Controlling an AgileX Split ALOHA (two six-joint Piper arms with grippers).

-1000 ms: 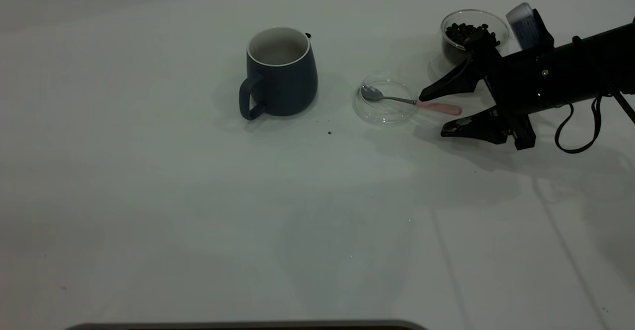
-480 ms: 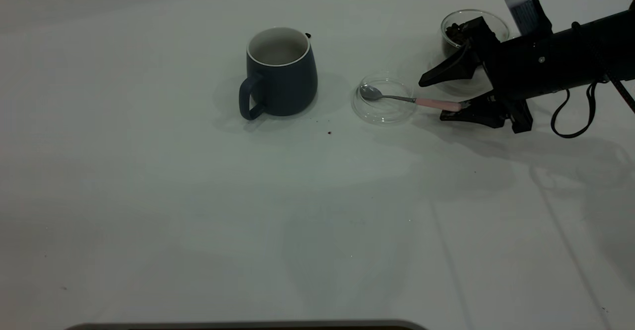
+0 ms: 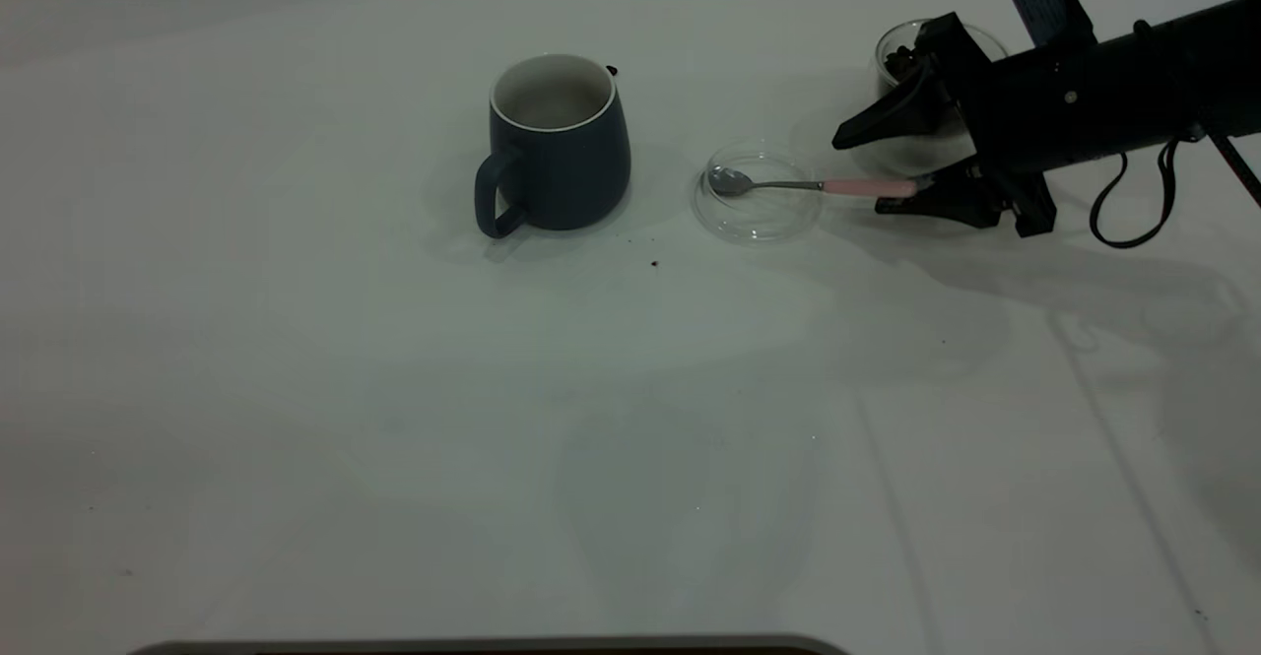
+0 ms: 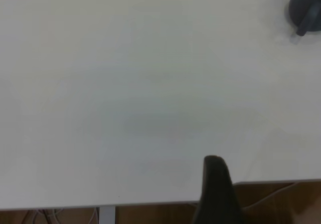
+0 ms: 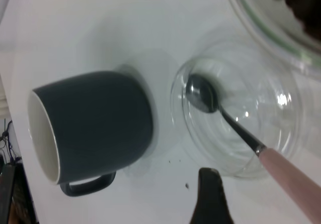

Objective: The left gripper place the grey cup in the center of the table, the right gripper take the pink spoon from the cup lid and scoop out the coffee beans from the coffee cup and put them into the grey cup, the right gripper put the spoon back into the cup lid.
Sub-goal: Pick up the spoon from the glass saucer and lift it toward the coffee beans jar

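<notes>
step: grab spoon | right pincer [image 3: 855,170] wide open, holds nothing, tips on both sides of the pink handle | spoon [image 3: 788,185] bowl lies in lid [image 3: 757,207] beside mug [image 3: 559,143] | tip: close softly on the pink part, lift straight up | left pincer parked off the tabletop [image 3: 394,389] edge, cannot tell its fingers

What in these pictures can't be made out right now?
- Coffee beans and most of the coffee cup: exterior view, hidden by the right gripper.
- End of the pink spoon handle: whether the lower finger touches it is unclear.
- Bottom of the grey cup: any beans, hidden by its side.
- Left gripper: left wrist view shows one finger, the rest cut off.
</notes>
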